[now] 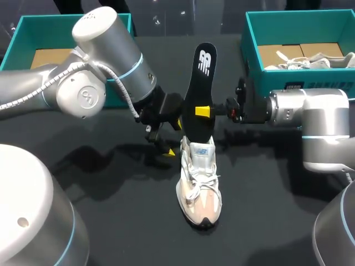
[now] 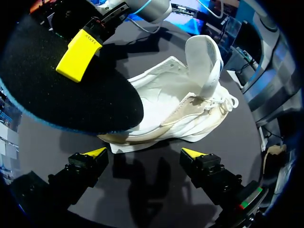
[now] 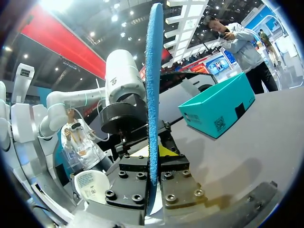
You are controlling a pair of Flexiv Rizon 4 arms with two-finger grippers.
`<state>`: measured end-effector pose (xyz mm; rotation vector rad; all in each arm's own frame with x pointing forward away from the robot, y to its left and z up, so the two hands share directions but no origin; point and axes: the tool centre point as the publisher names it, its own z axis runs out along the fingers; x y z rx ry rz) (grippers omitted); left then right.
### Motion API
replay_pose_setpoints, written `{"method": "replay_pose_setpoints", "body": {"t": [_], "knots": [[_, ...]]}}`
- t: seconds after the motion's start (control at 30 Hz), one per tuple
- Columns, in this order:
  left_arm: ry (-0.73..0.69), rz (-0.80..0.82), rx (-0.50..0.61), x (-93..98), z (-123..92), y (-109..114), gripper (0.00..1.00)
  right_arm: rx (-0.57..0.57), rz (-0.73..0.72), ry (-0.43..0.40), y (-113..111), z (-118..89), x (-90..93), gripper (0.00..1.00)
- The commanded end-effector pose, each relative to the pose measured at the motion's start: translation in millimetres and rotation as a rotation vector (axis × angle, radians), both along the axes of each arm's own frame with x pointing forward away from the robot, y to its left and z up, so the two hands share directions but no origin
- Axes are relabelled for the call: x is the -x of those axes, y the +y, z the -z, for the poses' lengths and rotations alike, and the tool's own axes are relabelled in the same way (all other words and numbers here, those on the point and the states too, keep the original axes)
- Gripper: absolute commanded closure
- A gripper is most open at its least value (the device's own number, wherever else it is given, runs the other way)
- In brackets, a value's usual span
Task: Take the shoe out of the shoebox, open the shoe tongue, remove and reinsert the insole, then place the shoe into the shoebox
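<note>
A white and beige sneaker (image 1: 199, 183) stands on the black table, toe toward the front, tongue pulled up (image 2: 204, 61). Its black insole (image 1: 201, 83) is out of the shoe and held upright above the heel, with my right gripper (image 1: 201, 111) shut on its middle. In the right wrist view the insole's blue edge (image 3: 153, 95) runs straight up between that gripper's (image 3: 154, 190) fingers. My left gripper (image 1: 173, 137) hangs open beside the heel, touching nothing. In its own view the left gripper (image 2: 145, 153) faces the sneaker's (image 2: 180, 109) side, under the insole (image 2: 66, 85).
A teal shoebox (image 1: 22, 30) lined with cardboard stands at the back left behind my left arm. A second teal shoebox (image 1: 252, 66) at the back right holds another white shoe (image 1: 299, 58). Bare black tabletop lies in front of and beside the sneaker.
</note>
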<state>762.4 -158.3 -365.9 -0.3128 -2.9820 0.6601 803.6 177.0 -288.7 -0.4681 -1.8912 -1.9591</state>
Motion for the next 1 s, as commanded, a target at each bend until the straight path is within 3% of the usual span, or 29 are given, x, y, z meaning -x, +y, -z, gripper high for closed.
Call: {"method": "replay_pose_setpoints", "body": {"t": [0.03,0.53,1.0], "knots": [[0.001,0.001,0.000,-0.3,1,0,0.00,0.000,-0.006,0.000,2,4,3.6,1.00],[0.001,0.001,0.000,-0.3,1,0,0.00,-0.010,-0.027,0.033,8,18,22.7,1.00],[0.001,0.001,0.000,-0.3,1,0,0.00,0.047,0.018,0.106,8,37,44.8,1.00]]}}
